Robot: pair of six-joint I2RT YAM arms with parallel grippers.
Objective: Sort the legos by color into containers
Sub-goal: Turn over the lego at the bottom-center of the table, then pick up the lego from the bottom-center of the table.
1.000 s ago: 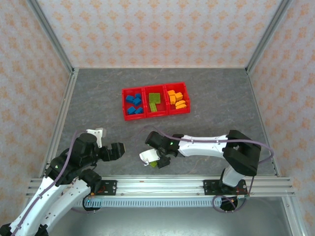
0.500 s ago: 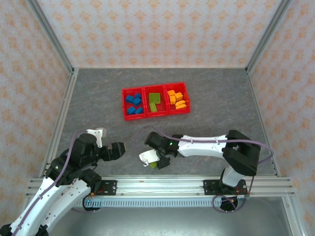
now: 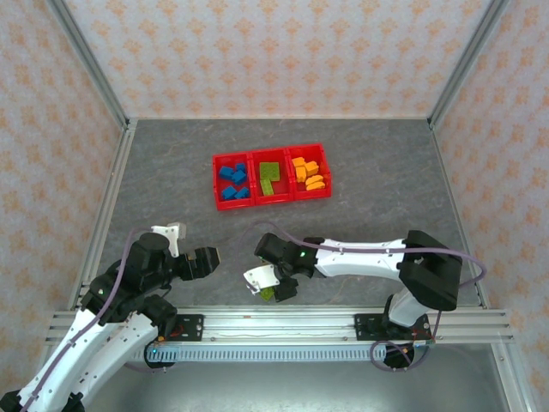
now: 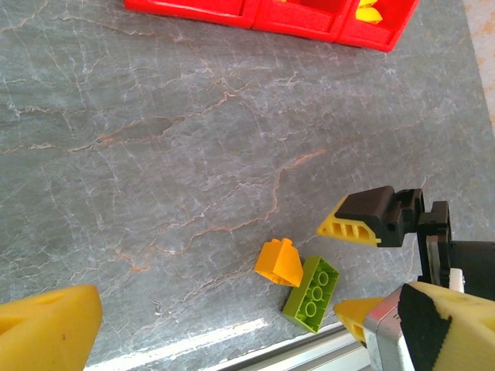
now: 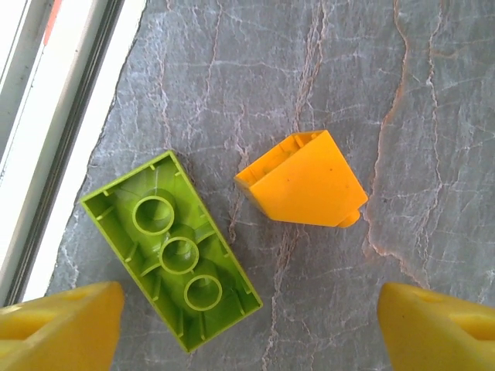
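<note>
At 12 o'clock on the grey marbled table (image 3: 386, 172), the row of three bright red open plastic bins (image 3: 271, 203) holds sorted bricks (image 3: 268, 173), one colour to each, so I judge the sort nearly done. At 6 o'clock the right gripper (image 3: 276, 288) hangs wide and empty over two loose pieces, and the left gripper (image 3: 204, 260), at its 9 o'clock, gapes empty too. The lime-green rectangular plastic brick (image 5: 172, 249) lies studs-down with the orange-yellow sloped plastic brick (image 5: 303, 179) just beside it at 11 o'clock. The next move calls for centring on one alone, then closing without nudging the other.
</note>
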